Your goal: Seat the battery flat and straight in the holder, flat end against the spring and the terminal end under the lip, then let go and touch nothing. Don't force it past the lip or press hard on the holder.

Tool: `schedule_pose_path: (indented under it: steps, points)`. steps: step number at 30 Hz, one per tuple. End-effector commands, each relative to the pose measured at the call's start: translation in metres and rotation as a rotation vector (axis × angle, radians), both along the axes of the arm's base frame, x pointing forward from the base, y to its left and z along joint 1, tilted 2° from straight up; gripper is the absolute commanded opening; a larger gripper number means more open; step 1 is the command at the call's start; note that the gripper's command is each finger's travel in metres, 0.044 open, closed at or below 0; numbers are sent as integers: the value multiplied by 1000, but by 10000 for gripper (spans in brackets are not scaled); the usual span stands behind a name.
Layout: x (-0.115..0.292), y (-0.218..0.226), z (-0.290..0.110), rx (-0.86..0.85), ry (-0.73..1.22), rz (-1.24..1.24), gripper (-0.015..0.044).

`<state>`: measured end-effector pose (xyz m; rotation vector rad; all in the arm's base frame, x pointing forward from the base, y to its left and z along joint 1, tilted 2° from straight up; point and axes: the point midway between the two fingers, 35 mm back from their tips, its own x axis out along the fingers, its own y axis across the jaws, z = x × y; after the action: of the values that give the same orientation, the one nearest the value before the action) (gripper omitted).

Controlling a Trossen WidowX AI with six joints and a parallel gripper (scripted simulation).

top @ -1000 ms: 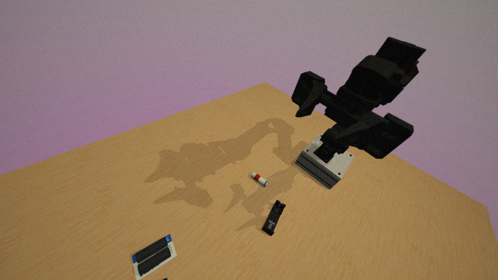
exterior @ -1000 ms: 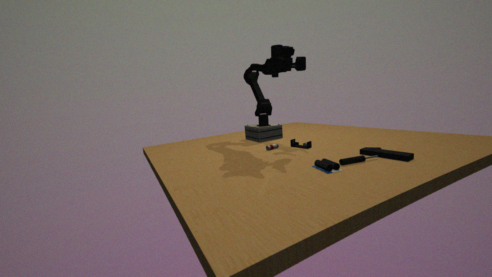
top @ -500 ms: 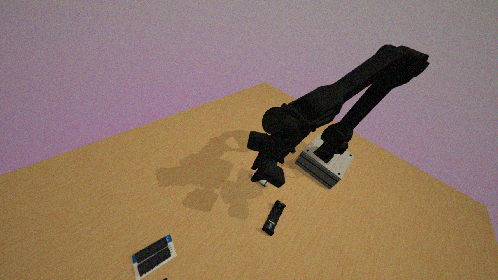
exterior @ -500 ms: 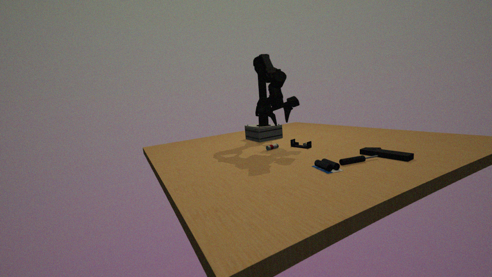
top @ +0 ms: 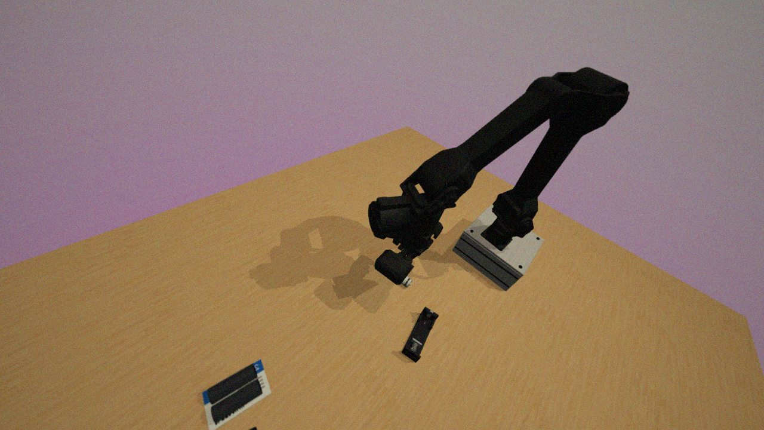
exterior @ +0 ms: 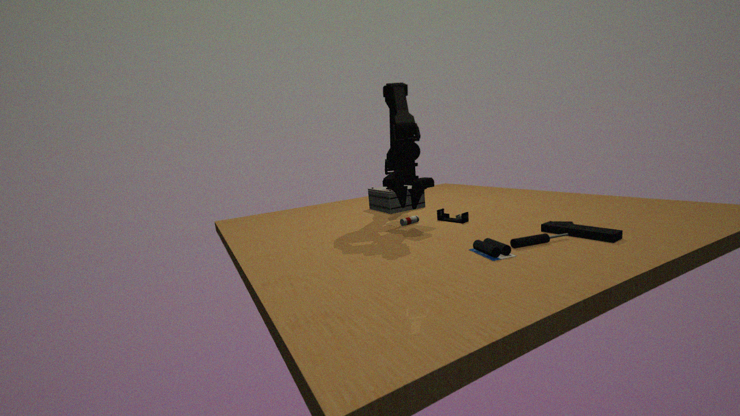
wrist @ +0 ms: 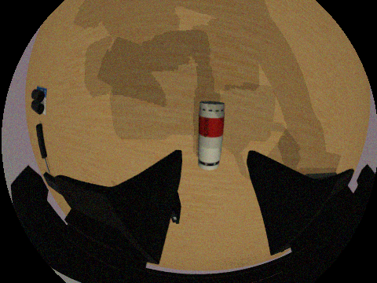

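Observation:
The battery (exterior: 409, 221) (wrist: 210, 134), white with a red band, lies flat on the wooden table (top: 160, 299). In the top view only its end (top: 407, 281) shows below the wrist. My gripper (exterior: 409, 205) (wrist: 216, 156) points straight down a little above the battery. It is open, one finger on each side of the battery's near end, and touches nothing. The black holder (top: 420, 334) (exterior: 452, 218) lies empty on the table a short way off, with its spring at one end.
A blue card with two black cells (top: 236, 394) (exterior: 491, 248) (wrist: 39, 100), a black-handled screwdriver (exterior: 532, 240) (wrist: 42, 147) and a long black block (exterior: 581, 231) lie beyond the holder. The arm's grey base (top: 499, 256) (exterior: 380, 199) stands close behind the gripper.

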<state>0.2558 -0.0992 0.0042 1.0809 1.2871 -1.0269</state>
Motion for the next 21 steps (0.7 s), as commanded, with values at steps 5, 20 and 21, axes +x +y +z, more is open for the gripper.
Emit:
schedule_pose_path:
  steps: [5, 20, 21]
  points:
    - [2, 0, -13, 6, 4, -8, 240]
    - [2, 1, -37, 6, 4, -8, 240]
    - [2, 1, -39, 6, 4, -8, 240]
